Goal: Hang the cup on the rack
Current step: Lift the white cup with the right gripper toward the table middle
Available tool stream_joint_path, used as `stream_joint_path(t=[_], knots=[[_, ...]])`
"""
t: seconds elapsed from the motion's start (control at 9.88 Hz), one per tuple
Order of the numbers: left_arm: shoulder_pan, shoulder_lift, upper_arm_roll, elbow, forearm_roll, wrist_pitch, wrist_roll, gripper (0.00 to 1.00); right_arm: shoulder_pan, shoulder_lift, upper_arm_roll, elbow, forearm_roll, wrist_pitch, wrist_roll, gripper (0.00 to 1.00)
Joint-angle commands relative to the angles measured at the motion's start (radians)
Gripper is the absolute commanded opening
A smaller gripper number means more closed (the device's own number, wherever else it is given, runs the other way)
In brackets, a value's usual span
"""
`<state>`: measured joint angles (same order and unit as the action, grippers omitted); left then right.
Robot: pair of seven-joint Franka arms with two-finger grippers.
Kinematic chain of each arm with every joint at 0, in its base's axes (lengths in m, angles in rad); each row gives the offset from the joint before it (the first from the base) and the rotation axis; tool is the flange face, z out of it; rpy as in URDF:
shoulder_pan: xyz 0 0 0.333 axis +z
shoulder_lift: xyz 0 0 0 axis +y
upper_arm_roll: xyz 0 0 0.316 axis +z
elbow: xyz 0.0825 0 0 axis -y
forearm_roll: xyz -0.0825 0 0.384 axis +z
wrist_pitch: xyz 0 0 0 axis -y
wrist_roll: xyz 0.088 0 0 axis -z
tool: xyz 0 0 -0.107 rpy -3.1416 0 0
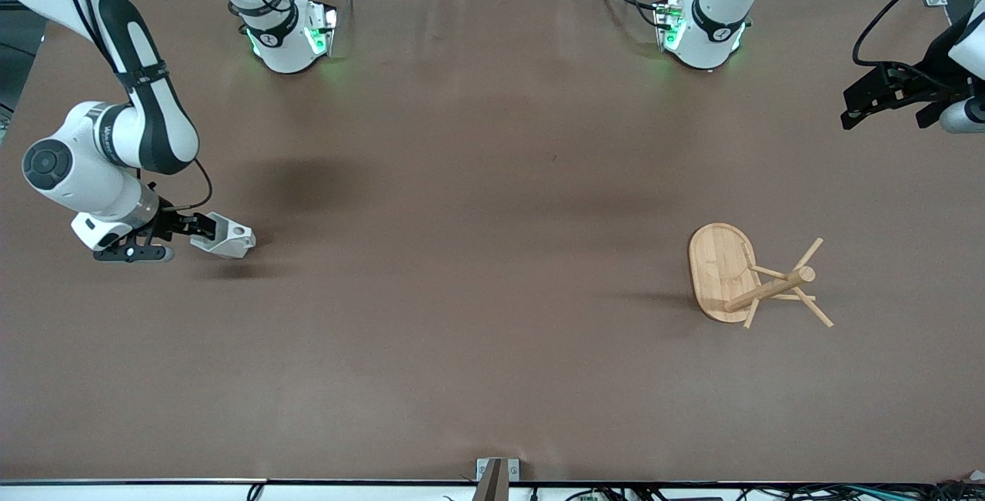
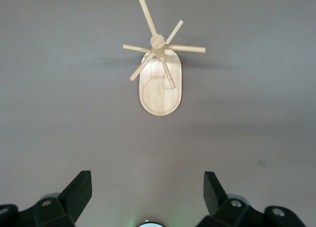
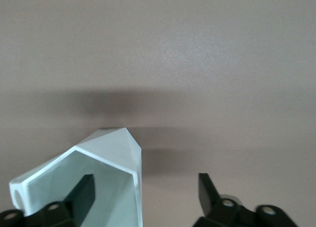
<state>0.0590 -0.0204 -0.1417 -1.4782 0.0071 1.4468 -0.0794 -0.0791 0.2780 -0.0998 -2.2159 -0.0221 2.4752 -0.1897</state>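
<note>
Rack (image 2: 159,91) upright on table (image 2: 59,89); left claw (image 2: 147,195) open above.

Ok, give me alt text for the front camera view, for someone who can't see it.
The right arm's claw straddles the wall of a small white faceted cup at its end of a brown table, one finger inside the cup. A light bamboo mug rack with angled pegs stands toward the left arm's end, where the left claw waits open.

We see two white arms with rounded shells and black joint bands, green lights glowing at their bases, black cables looping along them, and black angular grippers with small round screws near the fingers.
</note>
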Motion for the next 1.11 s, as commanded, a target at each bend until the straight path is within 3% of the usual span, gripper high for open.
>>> stream_joint_path(t=[0.0,0.51,0.61,0.81,1.01], knots=[[0.002,0.025,-0.004,0.002,0.005,-0.019,0.017,1.00,-0.004,0.023,0.006,-0.007,0.001,0.040,-0.017,0.71],[0.001,0.025,-0.004,-0.001,0.008,-0.020,0.016,1.00,-0.002,0.049,0.009,-0.005,0.001,0.038,-0.014,0.09],[0.001,0.025,-0.003,-0.001,0.008,-0.020,0.018,1.00,0.001,0.050,0.011,0.001,0.001,0.031,-0.013,0.03],[0.002,0.025,-0.003,-0.002,0.008,-0.020,0.018,1.00,0.005,0.044,0.011,0.030,0.001,-0.011,-0.013,0.01],[0.002,0.025,-0.003,-0.002,0.011,-0.020,0.018,1.00,0.021,0.021,0.012,0.141,0.001,-0.208,-0.014,0.01]])
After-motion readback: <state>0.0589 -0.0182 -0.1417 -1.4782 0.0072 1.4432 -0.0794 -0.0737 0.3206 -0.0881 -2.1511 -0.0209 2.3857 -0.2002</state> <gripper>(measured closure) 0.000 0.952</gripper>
